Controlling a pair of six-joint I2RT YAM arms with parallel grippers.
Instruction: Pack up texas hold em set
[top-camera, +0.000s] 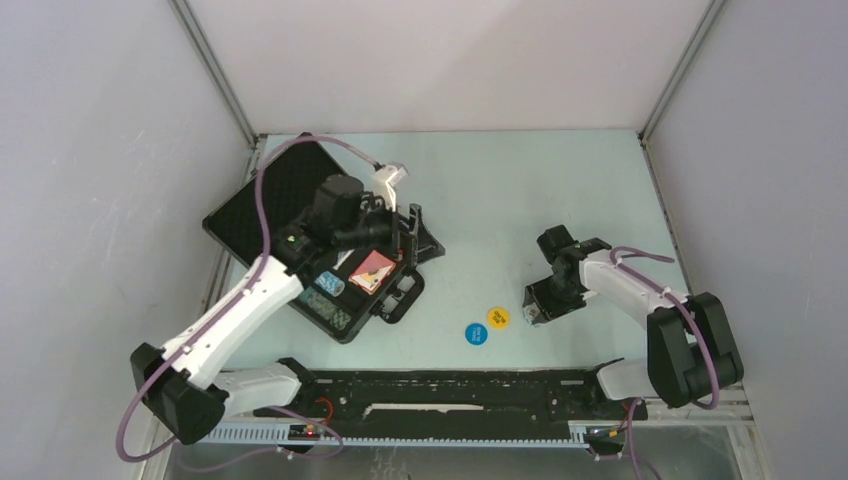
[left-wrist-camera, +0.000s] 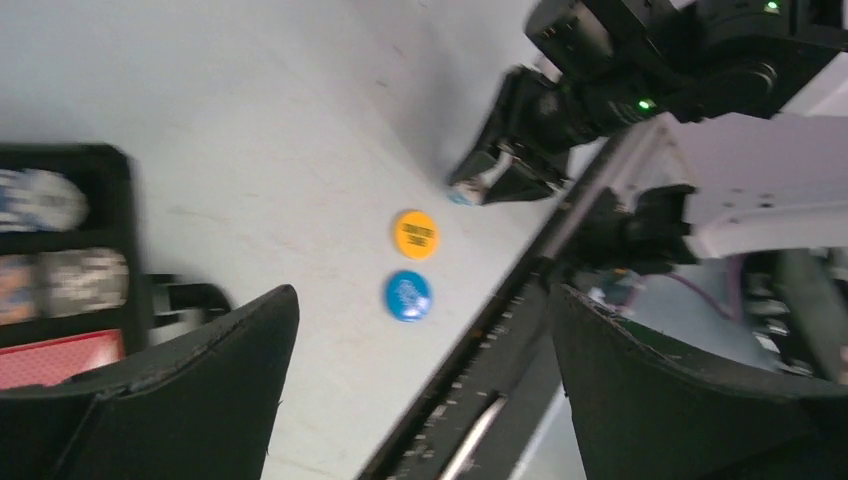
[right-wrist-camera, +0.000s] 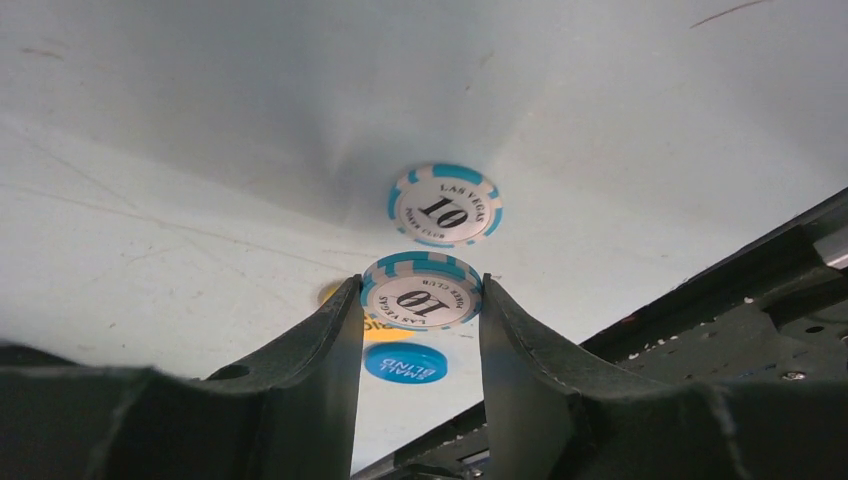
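We record the right arm (top-camera: 625, 280) reaching from its base at the near right, elbow raised and forearm angled in toward the middle of the table (top-camera: 500, 190). The right gripper (top-camera: 533, 315) points down close to the surface. In the right wrist view its two fingers are drawn partway together and pinch a white and teal chip (right-wrist-camera: 421, 292) marked 10 by its edges, face toward the camera. A second chip (right-wrist-camera: 444, 205) of the same marking lies flat on the table just beyond the fingertips, apart from the held one. The left arm (top-camera: 235, 310) stretches from the near left up over the open black case (top-camera: 262, 205), which sits at the left of the table with its lid laid back. The arm's wrist hides part of the tray. The left gripper (left-wrist-camera: 420, 300) is spread wide, with nothing between its fingers. Inside the case we note a red card deck (top-camera: 372, 270) and rows of chips (top-camera: 330, 287) beside it. Between the case and the right gripper, a yellow disc (top-camera: 498, 317) and a blue disc (top-camera: 476, 333) lie on the bare table, just beside each other and near the gripper. The black rail (top-camera: 450, 385) runs along the near edge.
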